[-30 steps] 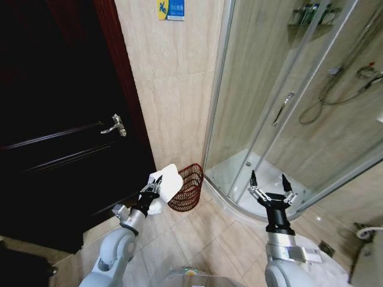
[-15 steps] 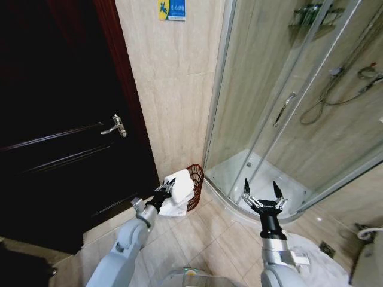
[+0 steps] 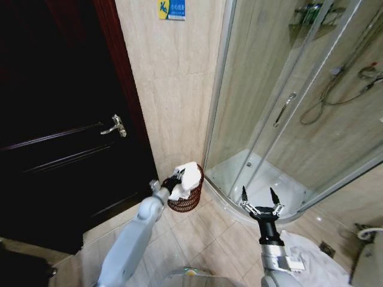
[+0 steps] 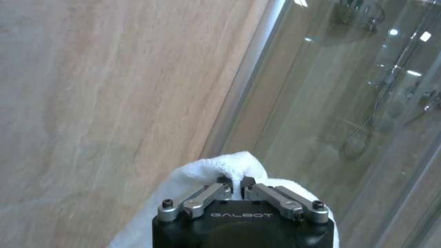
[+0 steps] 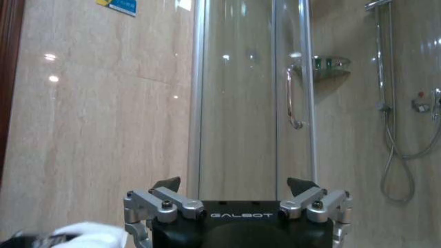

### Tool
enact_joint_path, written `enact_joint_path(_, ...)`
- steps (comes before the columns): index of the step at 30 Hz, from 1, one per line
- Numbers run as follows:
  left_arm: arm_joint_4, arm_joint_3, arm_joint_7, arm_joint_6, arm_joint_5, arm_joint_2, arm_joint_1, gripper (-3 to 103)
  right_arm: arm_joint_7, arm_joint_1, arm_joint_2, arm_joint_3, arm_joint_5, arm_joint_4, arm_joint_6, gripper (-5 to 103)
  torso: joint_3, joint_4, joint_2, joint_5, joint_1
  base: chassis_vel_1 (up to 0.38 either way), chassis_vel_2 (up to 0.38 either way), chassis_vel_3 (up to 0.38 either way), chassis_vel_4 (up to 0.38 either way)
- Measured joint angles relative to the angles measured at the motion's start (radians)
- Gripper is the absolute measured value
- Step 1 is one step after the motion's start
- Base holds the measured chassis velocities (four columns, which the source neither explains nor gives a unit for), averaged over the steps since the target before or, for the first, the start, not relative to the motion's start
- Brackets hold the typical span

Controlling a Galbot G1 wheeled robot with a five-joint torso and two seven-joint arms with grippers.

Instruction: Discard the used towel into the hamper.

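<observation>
White terry, the towel you hold clamped in your left gripper, sits low and centre in the head view right over the mouth of the hamper, while your right gripper hangs spread open at lower right.

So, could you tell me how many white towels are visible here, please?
2. One towel is clamped in the left gripper over the hamper. A second white cloth lies on the floor by the right arm, partly cut off, so more may be hidden.
</observation>
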Motion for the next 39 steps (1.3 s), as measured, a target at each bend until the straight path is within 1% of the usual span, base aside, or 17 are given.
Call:
enact_joint_path(2, 0.018, 0.005, 0.0, -0.001, -0.001, -0.003, -0.023, 4, -0.002, 0.0, 0.0, 0.0, -0.002, -0.002, 0.0, 100, 0.0, 0.0, 0.0, 0.0, 0.0, 0.0, 0.0, 0.0, 0.0)
enact_joint_path(3, 0.085, 0.022, 0.001, -0.01, -0.002, -0.018, -0.091, 4, -0.005, 0.0, 0.0, -0.003, -0.011, -0.016, 0.0, 100, 0.0, 0.0002, 0.0, 0.0, 0.0, 0.0, 0.0, 0.0, 0.0)
enact_joint_path(5, 0.143, 0.029, 0.004, -0.019, 0.001, -0.032, -0.139, 4, -0.007, 0.001, 0.0, -0.006, -0.016, -0.025, 0.001, 100, 0.0, 0.0002, 0.0, 0.0001, 0.0, 0.0, 0.0, 0.0, 0.0)
enact_joint_path(6, 0.143, 0.029, 0.004, -0.019, 0.001, -0.032, -0.139, 4, -0.007, 0.001, 0.0, -0.006, -0.016, -0.025, 0.001, 100, 0.0, 0.0002, 0.0, 0.0001, 0.0, 0.0, 0.0, 0.0, 0.0)
enact_joint_path(9, 0.227, 0.043, 0.017, -0.036, 0.015, -0.056, -0.2, 4, -0.009, 0.0, -0.001, -0.009, -0.024, -0.036, 0.006, 100, 0.0, 0.0001, 0.0, 0.0001, 0.0, 0.0, 0.0, 0.0, 0.0)
enact_joint_path(10, 0.227, 0.043, 0.017, -0.036, 0.015, -0.056, -0.2, 4, -0.009, 0.0, -0.001, -0.009, -0.024, -0.036, 0.006, 100, 0.0, 0.0001, 0.0, 0.0001, 0.0, 0.0, 0.0, 0.0, 0.0)
enact_joint_path(14, 0.289, 0.028, 0.023, -0.047, 0.023, -0.109, -0.249, 4, -0.011, 0.001, -0.005, -0.009, -0.027, -0.043, 0.006, 100, 0.0, 0.0001, 0.0, 0.0001, 0.0, 0.0, 0.0, 0.0, 0.0)
enact_joint_path(17, 0.307, 0.025, 0.023, -0.051, 0.026, -0.125, -0.264, 4, -0.011, 0.002, -0.007, -0.009, -0.026, -0.044, 0.006, 100, 0.0, 0.0001, 0.0, 0.0001, 0.0, 0.0, 0.0, 0.0, 0.0)
enact_joint_path(20, 0.365, 0.024, 0.009, -0.079, 0.06, -0.143, -0.294, 4, -0.012, 0.006, -0.012, -0.009, -0.024, -0.052, 0.013, 100, 0.0, 0.0001, 0.0, 0.0001, 0.0, 0.0, 0.0, 0.0, 0.0)
enact_joint_path(21, 0.365, 0.024, 0.009, -0.079, 0.06, -0.143, -0.294, 4, -0.012, 0.006, -0.012, -0.009, -0.024, -0.052, 0.013, 100, 0.0, 0.0001, 0.0, 0.0001, 0.0, 0.0, 0.0, 0.0, 0.0)
enact_joint_path(22, 0.391, 0.023, 0.004, -0.094, 0.078, -0.145, -0.302, 4, -0.013, 0.007, -0.013, -0.008, -0.025, -0.055, 0.016, 100, 0.0, 0.0, 0.0, 0.0002, 0.0, 0.0, 0.0, 0.0, 0.0)
enact_joint_path(24, 0.453, 0.021, 0.002, -0.147, 0.137, -0.146, -0.318, 4, -0.015, 0.007, -0.017, -0.009, -0.026, -0.062, 0.02, 100, 0.0, 0.0, 0.0, 0.0002, 0.0, 0.0, 0.0, 0.0, 0.0)
enact_joint_path(25, 0.475, 0.02, 0.003, -0.165, 0.159, -0.145, -0.322, 4, -0.015, 0.007, -0.018, -0.009, -0.027, -0.064, 0.02, 100, 0.0, 0.0002, 0.0, 0.0001, 0.0, 0.0, 0.0, 0.0, 0.0)
enact_joint_path(26, 0.475, 0.02, 0.003, -0.165, 0.159, -0.145, -0.322, 4, -0.015, 0.007, -0.018, -0.009, -0.027, -0.064, 0.02, 100, 0.0, 0.0002, 0.0, 0.0001, 0.0, 0.0, 0.0, 0.0, 0.0)
enact_joint_path(27, 0.502, 0.018, 0.005, -0.182, 0.178, -0.145, -0.324, 4, -0.016, 0.007, -0.019, -0.009, -0.028, -0.067, 0.02, 100, 0.0, 0.0002, 0.0, 0.0001, 0.0, 0.0, 0.0, 0.0, 0.0)
enact_joint_path(33, 0.594, 0.021, 0.02, -0.233, 0.2, -0.145, -0.324, 4, -0.019, 0.007, -0.024, -0.011, -0.033, -0.073, 0.018, 100, 0.0, 0.0002, 0.0, 0.0, 0.0, 0.0, 0.0, 0.0, 0.0)
enact_joint_path(39, 0.663, 0.051, 0.028, -0.262, 0.202, -0.143, -0.322, 4, -0.02, 0.002, -0.026, -0.013, -0.037, -0.081, 0.023, 100, 0.0, 0.0002, 0.0, -0.0001, 0.0, 0.0, 0.0, 0.0, 0.0)
